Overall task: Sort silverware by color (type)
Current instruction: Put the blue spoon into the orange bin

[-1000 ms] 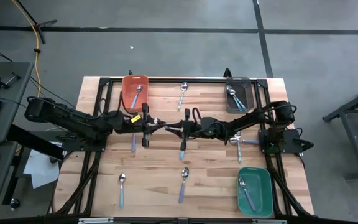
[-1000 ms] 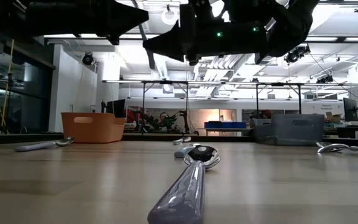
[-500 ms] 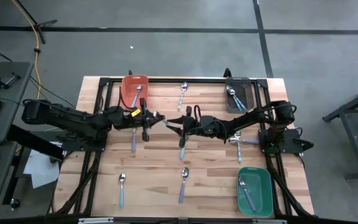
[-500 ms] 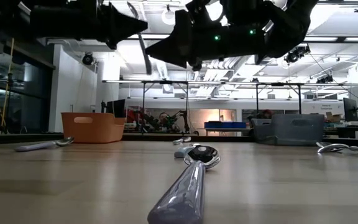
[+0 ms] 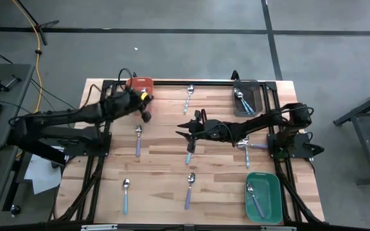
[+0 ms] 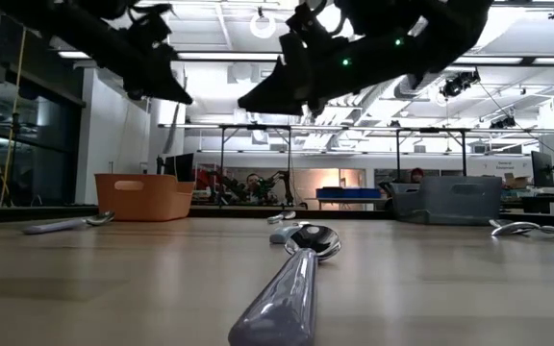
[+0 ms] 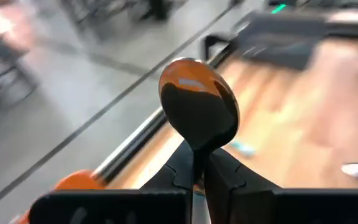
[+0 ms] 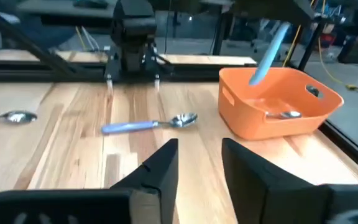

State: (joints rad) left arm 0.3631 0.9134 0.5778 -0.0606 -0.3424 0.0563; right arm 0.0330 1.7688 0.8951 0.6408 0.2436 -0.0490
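While 1 second ago both grippers met over the middle of the table with a spoon passing between them, the 2 arms now stand apart. In the high view the left gripper [image 5: 144,106] has swung to the upper left of the frame and hangs just beside the orange bin [image 5: 135,84], its jaws clamped on a blue-handled spoon [image 7: 199,109]; the left wrist view shows the shiny bowl sticking up from between the closed fingers [image 7: 225,171], and the right wrist view shows the light-blue handle [image 8: 267,53] slanting down over the bin, where 1 more spoon [image 8: 283,114] already lies. The right gripper [image 5: 184,132] has stayed near the centre of the frame, raised off the table, and its jaws, closed on the spoon a second ago, now stand apart and hold nothing, as the right wrist view shows with its 2 dark fingers [image 8: 160,165] separated.

Other silverware lies as before on the wooden table [image 5: 166,173]: 1 spoon [image 5: 137,139] left of centre, 1 [image 5: 189,97] at upper centre, 1 [image 5: 189,154] under the right gripper, 2 [image 5: 125,194] along the lower edge, 2 [image 5: 247,154] right of centre. The grey bin [image 5: 254,90] at upper right and the green bin [image 5: 270,186] at lower right each hold cutlery.
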